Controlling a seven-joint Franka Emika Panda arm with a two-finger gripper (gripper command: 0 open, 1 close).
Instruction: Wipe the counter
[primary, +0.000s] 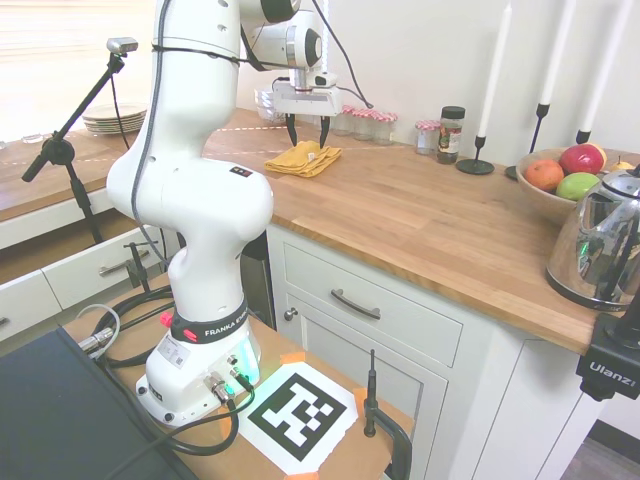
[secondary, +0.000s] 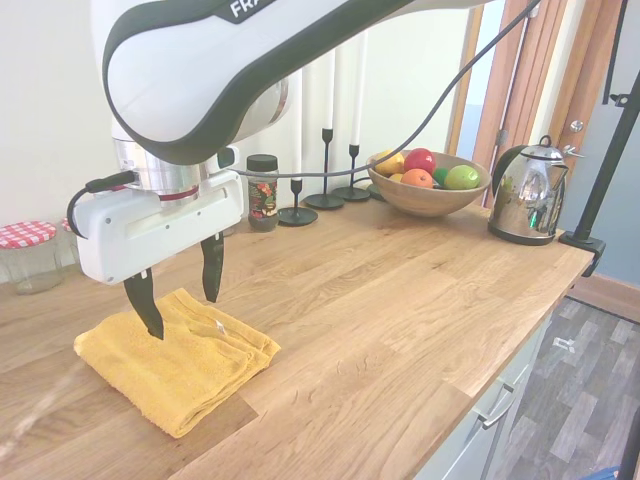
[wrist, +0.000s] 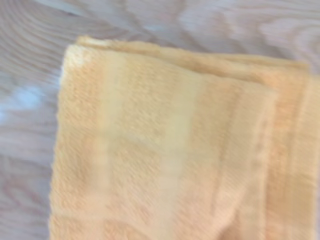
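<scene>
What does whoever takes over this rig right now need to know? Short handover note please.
Gripper: open, empty, pointing down just above the yellow cloth; the fingertips look close to it, contact not certain.
Yellow cloth: folded, lying flat on the counter near its back wall side, in front of the red-lidded jars.
Also on the counter: spice jar, black candle holders, fruit bowl, kettle, all away from the cloth.
Done: gripper lined up over the cloth.
Left: lower, close on the cloth, wipe the counter with it.
</scene>
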